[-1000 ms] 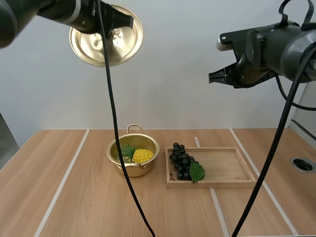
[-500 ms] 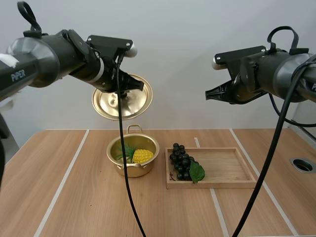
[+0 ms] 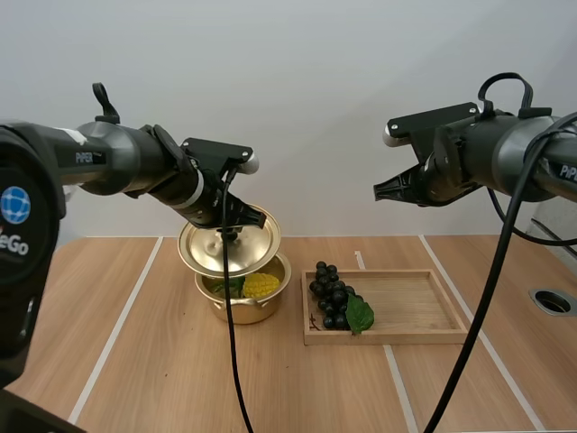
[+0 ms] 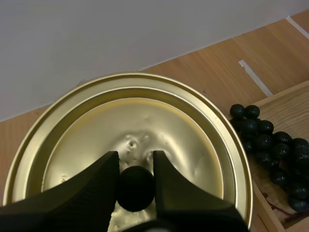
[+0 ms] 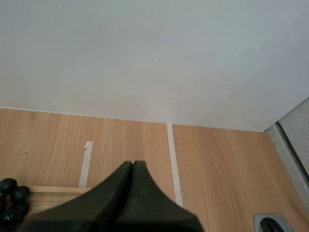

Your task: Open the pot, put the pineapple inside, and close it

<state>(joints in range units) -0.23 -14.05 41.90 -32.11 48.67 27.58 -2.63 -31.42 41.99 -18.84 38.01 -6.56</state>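
Note:
My left gripper (image 3: 232,231) is shut on the black knob (image 4: 136,187) of the golden lid (image 3: 230,251). It holds the lid slightly tilted just above the golden pot (image 3: 245,307), covering most of the opening. The yellow pineapple (image 3: 261,285) with green leaves lies inside the pot and peeks out under the lid's right edge. In the left wrist view my fingers (image 4: 99,179) pinch the knob over the lid (image 4: 159,121). My right gripper (image 3: 378,191) hangs shut and empty high above the wooden tray (image 3: 424,336); its fingers (image 5: 133,166) lie together as one wedge.
A bunch of dark grapes (image 3: 334,298) with a green leaf lies at the tray's left end, close beside the pot; the grapes (image 4: 270,145) also show past the lid's rim. A round hole (image 3: 552,301) sits in the table at the far right.
My left arm has brought the lid down from high at the upper left to just over the pot. The right gripper has drifted slightly down and left, still shut.

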